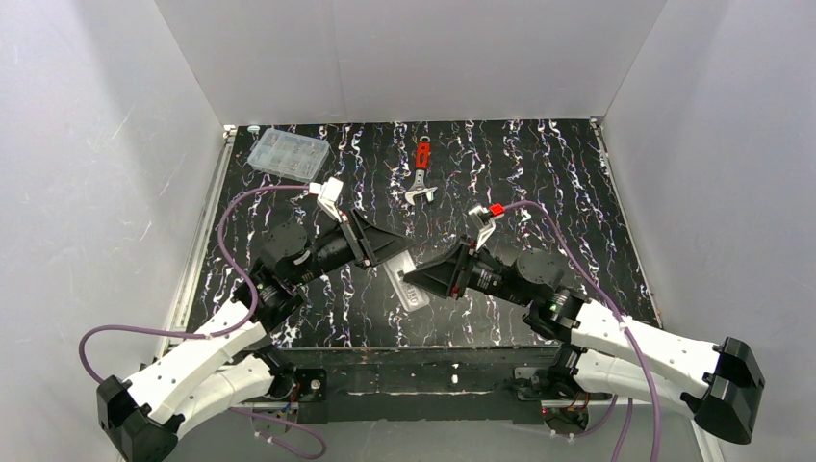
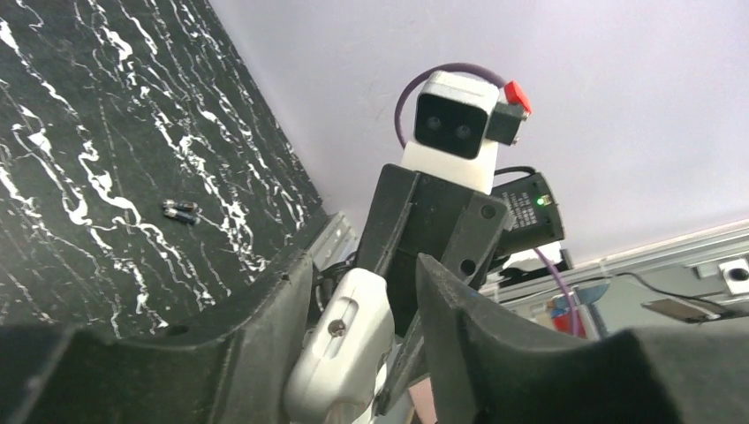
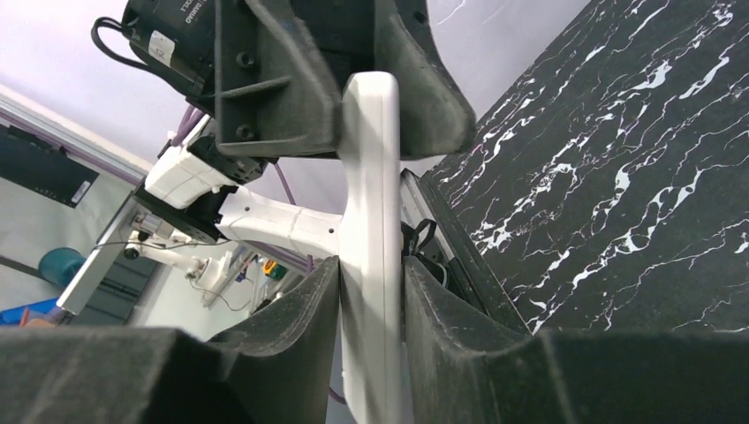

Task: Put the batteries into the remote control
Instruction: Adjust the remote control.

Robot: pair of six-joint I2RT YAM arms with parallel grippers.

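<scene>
Jaws of the right gripper pinch the remote control from both flat sides. The left gripper grips the other end of the same remote, so both arms hold it between them. In the top view it sits tilted over the near middle of the table.

The table is black with thin white streaks, like marble. Plain white walls stand around it on three sides.

The remote is white, slim and smooth. The right wrist view shows it edge-on as a thin strip. The left wrist view shows a rounded end with a long slot and a small screw.

Two small batteries lie side by side on the table, well apart from the grippers. A clear compartment box sits at the far left corner. A red-handled wrench lies near the far middle.

A white label on the left arm is too small to read.
</scene>
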